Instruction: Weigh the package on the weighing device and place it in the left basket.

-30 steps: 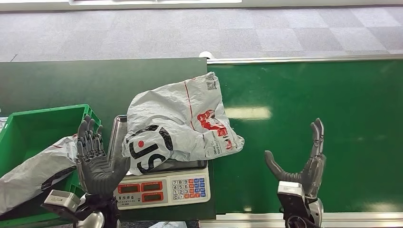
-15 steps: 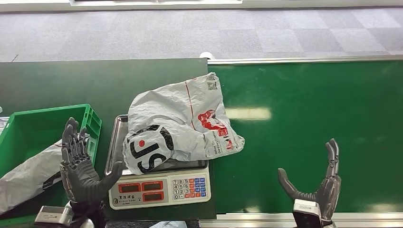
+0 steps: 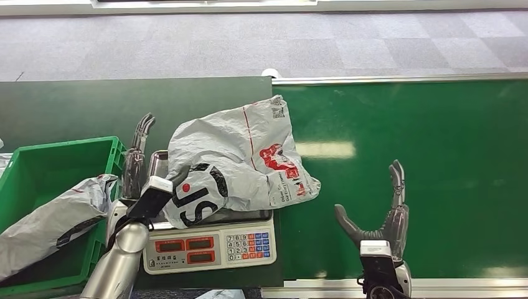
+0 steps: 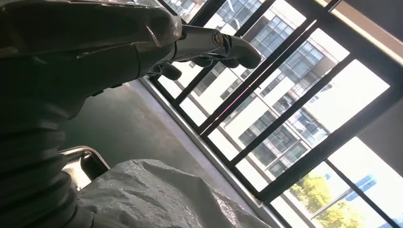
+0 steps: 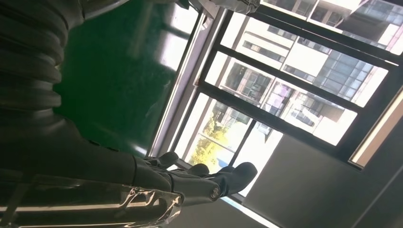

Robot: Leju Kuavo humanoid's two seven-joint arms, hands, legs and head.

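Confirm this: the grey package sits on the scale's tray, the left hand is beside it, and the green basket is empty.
Not quite. The green basket is not empty: the head view shows another grey bag lying in it. The rest stands: the grey package sits on the scale, and the left hand is beside it.

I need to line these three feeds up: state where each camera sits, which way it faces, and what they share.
Head view: high on the body, looking down at the scale, package and green basket; left hand and right hand show.
Left wrist view: behind the left hand, facing windows over the package.
Right wrist view: behind the right hand, facing windows over the green belt.
Shared: package, belt, at least one hand.
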